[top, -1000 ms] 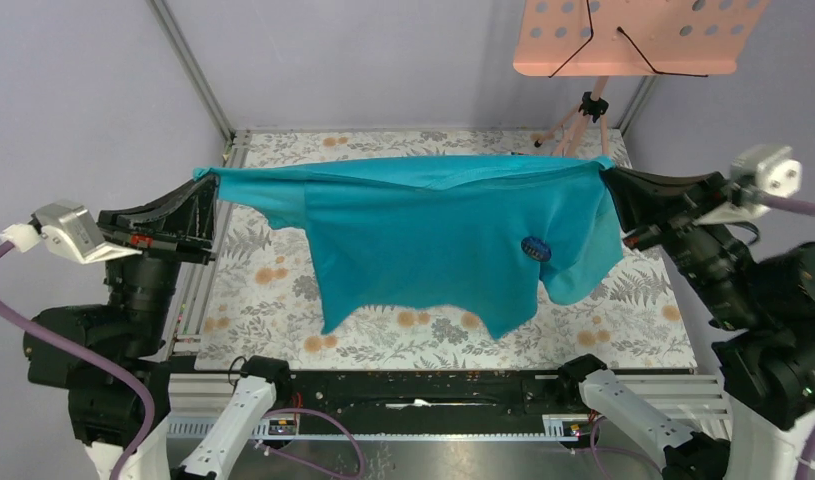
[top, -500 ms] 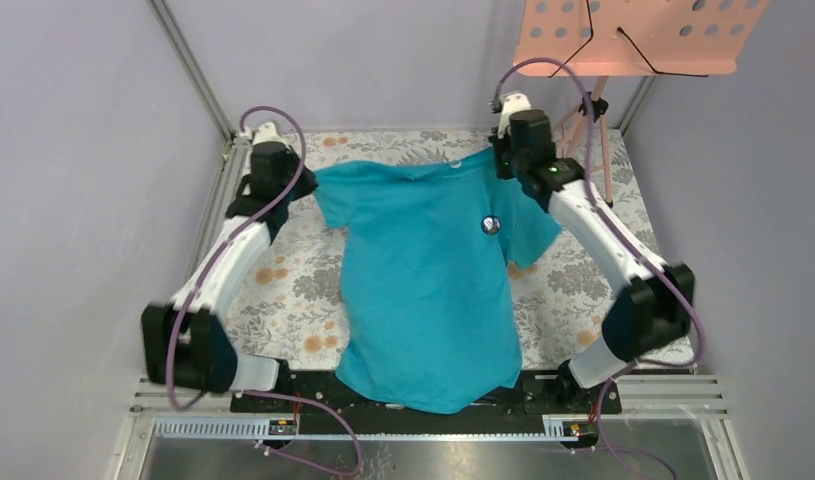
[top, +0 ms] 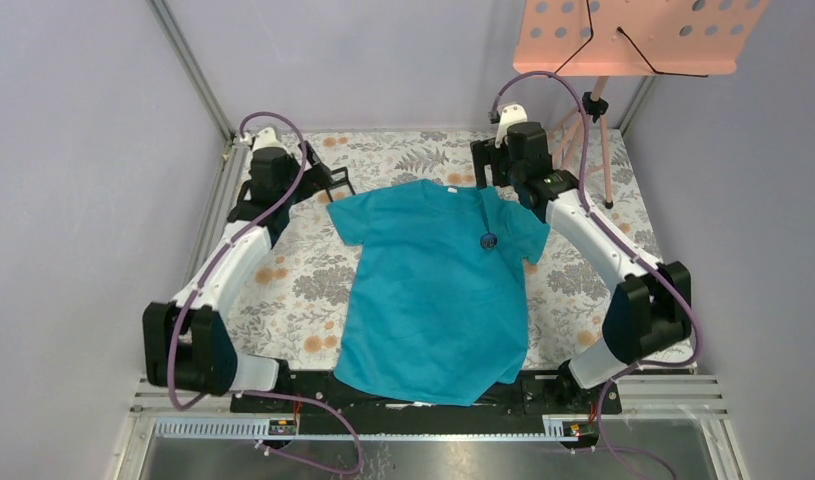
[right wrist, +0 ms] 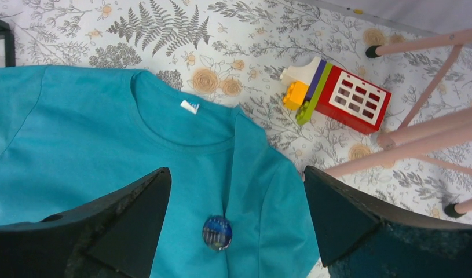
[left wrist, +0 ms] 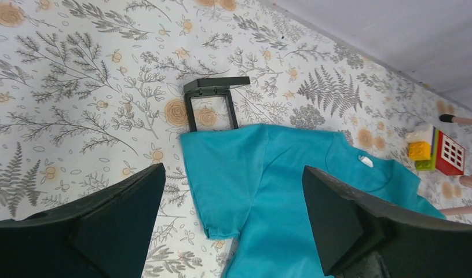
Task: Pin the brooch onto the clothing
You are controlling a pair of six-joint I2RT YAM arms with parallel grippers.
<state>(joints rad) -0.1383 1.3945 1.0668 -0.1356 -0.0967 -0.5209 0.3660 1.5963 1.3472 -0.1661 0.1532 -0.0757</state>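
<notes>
Lying flat, teal T-shirt (top: 433, 300) bears round dark-blue brooch (right wrist: 217, 233).

Soft, even light from above fills the enclosure. The teal T-shirt (top: 433, 290) casts only thin, soft-edged shadows on the floral table (top: 283, 270). Both wrist views are sharp at centre, and the fingers (left wrist: 106, 231) at 5 and 7 o'clock are dark and featureless.

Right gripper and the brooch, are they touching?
Apart. The right wrist view shows the brooch on the T-shirt, with teal cloth between it and the open right gripper.
</notes>
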